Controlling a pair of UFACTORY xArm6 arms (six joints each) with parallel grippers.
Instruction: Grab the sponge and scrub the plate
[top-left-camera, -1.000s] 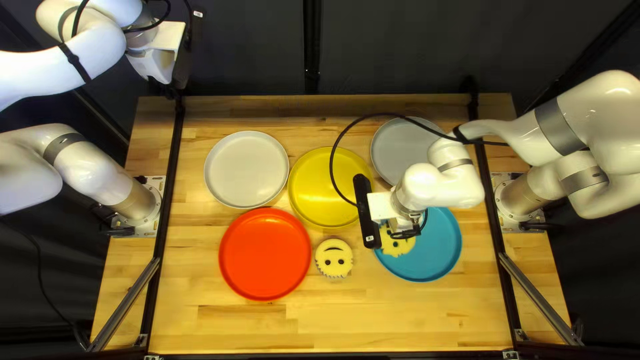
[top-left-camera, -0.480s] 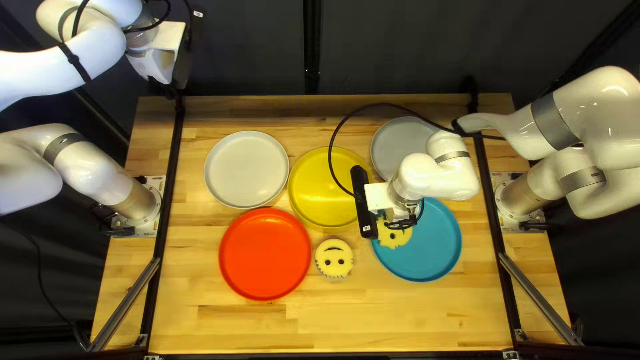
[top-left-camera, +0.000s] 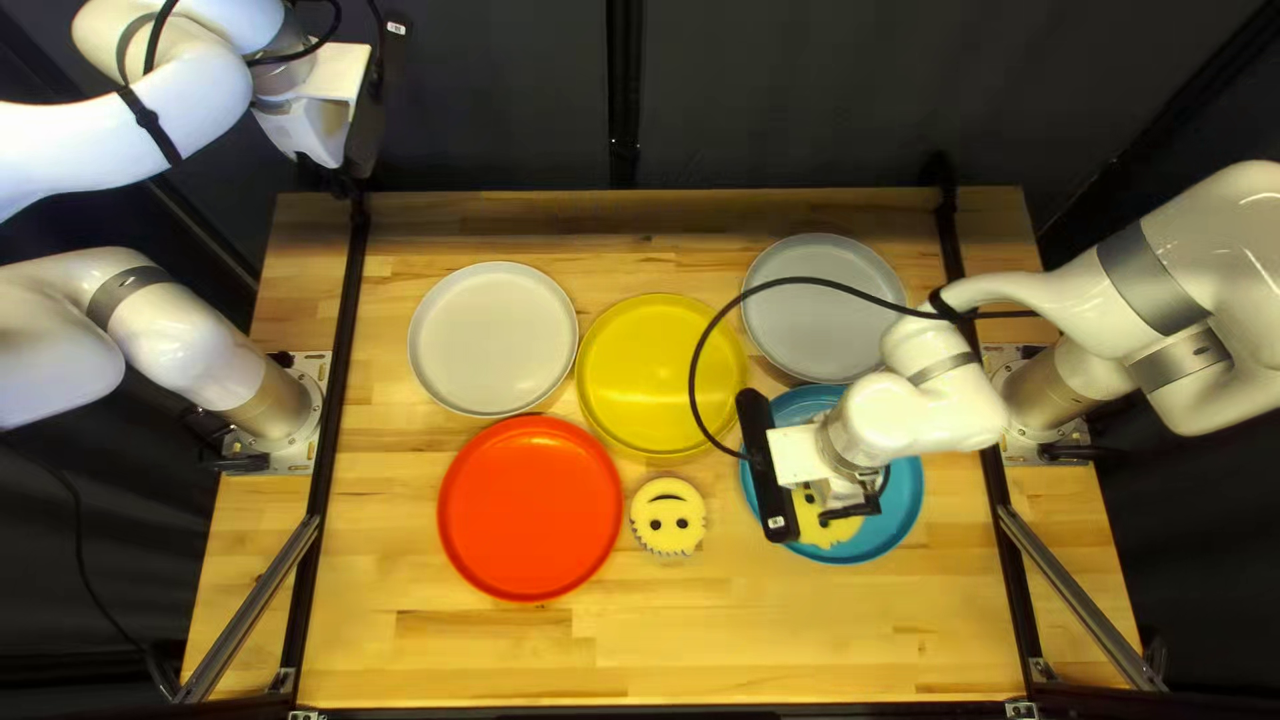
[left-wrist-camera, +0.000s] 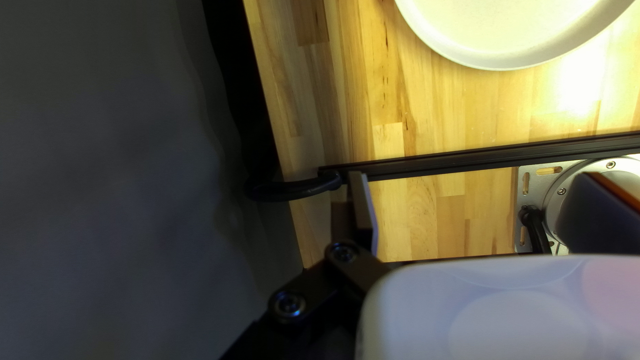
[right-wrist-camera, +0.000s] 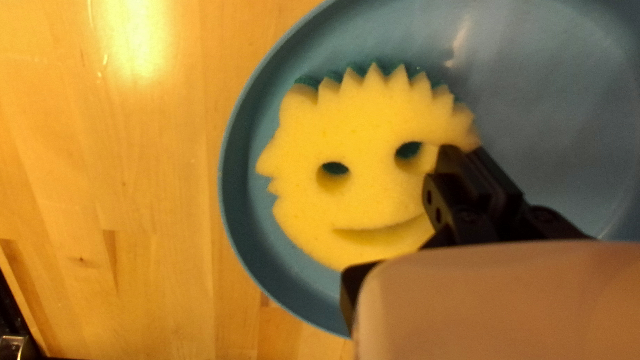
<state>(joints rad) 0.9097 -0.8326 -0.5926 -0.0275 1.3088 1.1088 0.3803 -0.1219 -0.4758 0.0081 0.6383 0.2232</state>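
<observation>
R gripper point(top-left-camera: 848, 508): fingers point(right-wrist-camera: 450, 173) close tog., clamped on the edge of the yellow sponge point(right-wrist-camera: 360, 133), near one eye hole. Sponge is in the blue plate point(top-left-camera: 899, 518), face up: 2 eye holes, curved mouth slit, spiky hair edge w/ green showing under the spikes. In the top left view it pokes out from under the gripper, twd the tbl's near side. R arm point(top-left-camera: 1160, 280) reaches in over the plate from the R base; its black cable point(top-left-camera: 707, 340) arcs above the yellow plate's edge.

Next out: 2nd sponge point(top-left-camera: 667, 503), also yellow w/ a face, lies on the tbl point(top-left-camera: 667, 640) btwn the red plate point(top-left-camera: 530, 507) & the blue one, just beside the red. Yellow plate point(top-left-camera: 654, 380) sits beyond it; grey plate point(top-left-camera: 824, 327) is beyond the blue one, twd the far edge; white plate point(top-left-camera: 494, 339) is at the left of the top left view, beyond the red & just beside the yellow.

L gripper point(top-left-camera: 310, 134) is up by the tbl's far left corner, well apart from both sponges. Its fingers point(left-wrist-camera: 362, 210) stand wide apart w/ nothing held; the white plate's rim shows ahead, & a black rail point(left-wrist-camera: 480, 157) runs past them. Dark curtain point(top-left-camera: 507, 100) hangs behind the tbl.
</observation>
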